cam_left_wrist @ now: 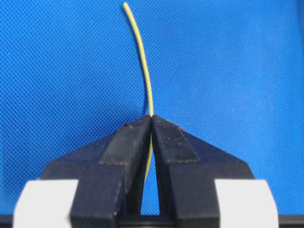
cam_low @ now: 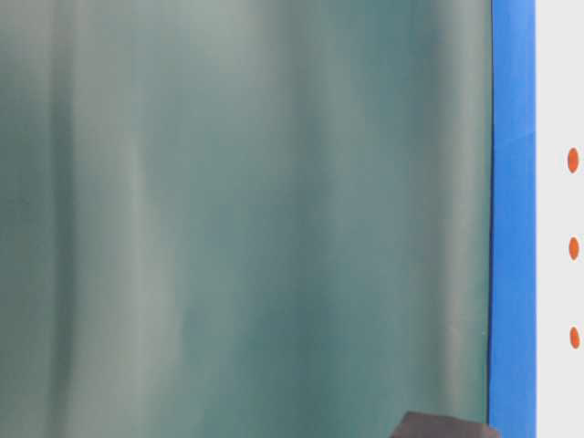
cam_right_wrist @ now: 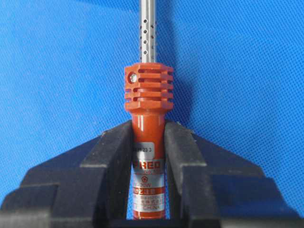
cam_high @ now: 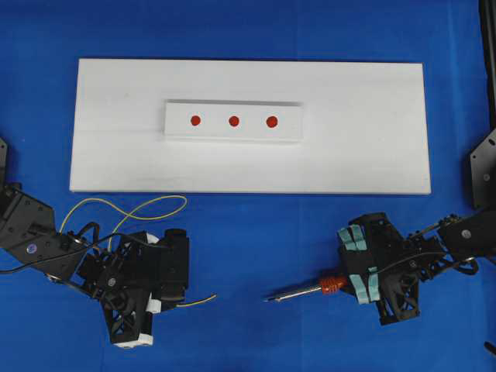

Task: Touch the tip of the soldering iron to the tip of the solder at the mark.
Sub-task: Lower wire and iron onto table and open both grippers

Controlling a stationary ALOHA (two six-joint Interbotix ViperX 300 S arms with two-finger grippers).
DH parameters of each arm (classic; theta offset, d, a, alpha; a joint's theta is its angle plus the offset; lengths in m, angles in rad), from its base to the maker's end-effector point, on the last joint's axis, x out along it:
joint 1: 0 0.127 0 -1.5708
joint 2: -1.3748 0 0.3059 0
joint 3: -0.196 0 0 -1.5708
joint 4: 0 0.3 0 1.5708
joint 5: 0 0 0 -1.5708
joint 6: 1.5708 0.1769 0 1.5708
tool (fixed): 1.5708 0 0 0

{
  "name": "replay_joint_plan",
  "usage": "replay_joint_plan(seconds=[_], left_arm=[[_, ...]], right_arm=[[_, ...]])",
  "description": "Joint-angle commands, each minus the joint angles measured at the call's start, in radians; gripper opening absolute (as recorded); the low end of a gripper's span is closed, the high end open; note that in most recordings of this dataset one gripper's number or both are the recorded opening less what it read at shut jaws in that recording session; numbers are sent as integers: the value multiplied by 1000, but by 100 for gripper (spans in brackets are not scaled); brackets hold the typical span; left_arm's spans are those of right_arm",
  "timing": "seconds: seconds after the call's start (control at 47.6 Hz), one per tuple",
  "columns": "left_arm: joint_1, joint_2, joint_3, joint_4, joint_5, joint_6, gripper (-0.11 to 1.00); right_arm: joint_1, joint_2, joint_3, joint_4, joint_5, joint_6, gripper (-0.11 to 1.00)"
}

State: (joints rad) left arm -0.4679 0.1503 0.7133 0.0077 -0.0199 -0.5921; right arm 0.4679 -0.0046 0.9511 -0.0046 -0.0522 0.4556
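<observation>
Two arms work over a blue table, one in the lower left of the overhead frame and one in the lower right. One large white board lies across the upper middle, and on it sits one smaller white block carrying three red marks in a row.

There is one solder, a thin yellow wire. The left tool is pinched together on it: in the left wrist view the two dark pads meet with the wire squeezed between them, and a short curved length runs out past the pads toward the top of that frame. In the overhead view this free end points right from the tool, low in the frame, while the rest of the wire loops back above the left arm, just under the board's lower edge.

There is one soldering iron. The right tool is clamped on its red-orange handle, with the ribbed collar and the silver shaft sticking out beyond the fingers. Overhead, the shaft points left and slightly down toward the solder's free end; the two tips are apart, both well below the marks.
</observation>
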Motion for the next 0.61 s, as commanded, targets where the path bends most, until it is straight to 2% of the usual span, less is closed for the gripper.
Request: replay_joint_plan(seconds=[0.0, 0.105, 0.189, 0.315, 0.42, 0.483, 0.588], left_arm=[[2, -15, -12, 0, -8, 3, 2], [2, -15, -15, 0, -8, 3, 6], [2, -18, -15, 0, -5, 2, 24], [3, -37, -18, 0, 14, 9, 64], [8, -84, -20, 0, 55, 20, 87], [14, -123, -21, 0, 83, 32, 87], [34, -202, -25, 3, 140, 74, 83]], right_arm=[[5, -8, -9, 3, -9, 0, 6], [3, -8, -11, 3, -9, 0, 7], [5, -8, -14, 3, -9, 2, 13], [3, -14, -23, 3, 0, 2, 47], [3, -46, -31, 0, 21, -3, 78], [-3, -86, -35, -5, 57, -11, 91], [-21, -170, -46, -28, 143, -14, 85]])
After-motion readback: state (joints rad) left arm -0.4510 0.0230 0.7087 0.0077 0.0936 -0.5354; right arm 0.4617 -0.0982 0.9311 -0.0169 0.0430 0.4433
